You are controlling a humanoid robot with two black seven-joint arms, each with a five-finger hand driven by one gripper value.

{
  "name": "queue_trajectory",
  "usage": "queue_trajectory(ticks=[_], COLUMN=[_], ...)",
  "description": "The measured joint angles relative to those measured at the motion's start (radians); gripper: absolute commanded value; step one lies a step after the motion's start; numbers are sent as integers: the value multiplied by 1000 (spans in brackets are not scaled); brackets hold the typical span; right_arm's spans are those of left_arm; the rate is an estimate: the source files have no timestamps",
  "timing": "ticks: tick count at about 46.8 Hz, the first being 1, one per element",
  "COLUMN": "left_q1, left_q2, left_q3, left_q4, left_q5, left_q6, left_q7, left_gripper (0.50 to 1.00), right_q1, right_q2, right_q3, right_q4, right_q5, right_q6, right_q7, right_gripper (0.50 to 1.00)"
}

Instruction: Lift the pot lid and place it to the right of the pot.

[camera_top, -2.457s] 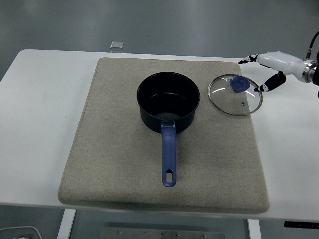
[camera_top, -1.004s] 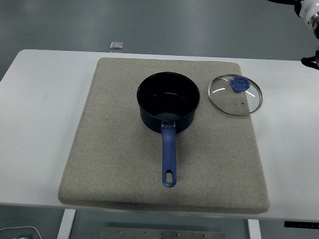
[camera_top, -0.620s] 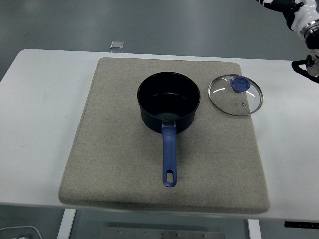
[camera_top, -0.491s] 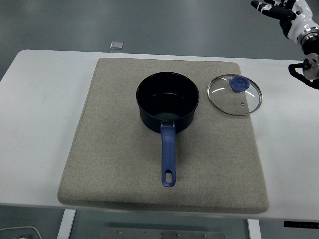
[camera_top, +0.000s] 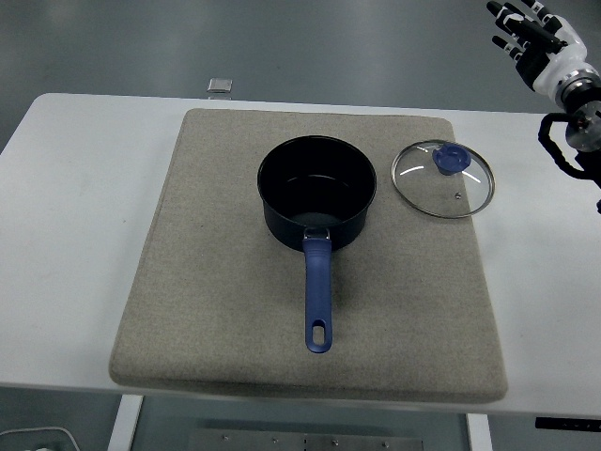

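Glass lid [camera_top: 442, 178] on mat, well below raised, spread-fingered, empty right hand [camera_top: 533, 36].

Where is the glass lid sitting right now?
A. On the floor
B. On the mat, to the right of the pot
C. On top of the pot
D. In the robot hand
B: the glass lid lies flat on the mat beside the open pot, with the right robot hand raised well clear of it.

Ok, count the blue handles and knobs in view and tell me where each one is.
2. The pot's long handle points toward the table's near edge, lying over the mat. The knob sits on the glass lid, right of the pot. None seem hidden.
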Motion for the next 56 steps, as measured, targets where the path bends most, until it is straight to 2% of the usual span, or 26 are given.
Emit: queue_trajectory(ticks=[11, 18, 25, 32, 37, 40, 53, 56], left_q1=[0, 0, 0, 0, 0, 0, 0, 0], left_q2=[0, 0, 0, 0, 0, 0, 0, 0], left_q3=[0, 0, 0, 0, 0, 0, 0, 0], left_q4=[0, 0, 0, 0, 0, 0, 0, 0], left_q5=[0, 0, 1, 1, 1, 0, 0, 0], left_q6=[0, 0, 0, 0, 0, 0, 0, 0], left_q7=[0, 0, 0, 0, 0, 0, 0, 0], left_gripper=[1000, 1000, 1000, 1000, 1000, 1000, 1000, 1000], right_q1=[-30, -41, -45, -58, -67, -70, -76, -76], right_q2=[26, 34, 34, 34, 36, 36, 34, 33], right_q3=[3, 40, 76, 134, 137, 138, 136, 137], right_q4=[4, 4, 0, -21, -32, -32, -47, -51], right_q5=[6, 12, 32, 68, 65, 57, 40, 39], right_q6=[19, 21, 59, 117, 126, 127, 124, 123], right_q7=[-3, -37, -44, -4, 66, 90, 112, 135], right_gripper=[899, 899, 899, 899, 901, 901, 901, 901])
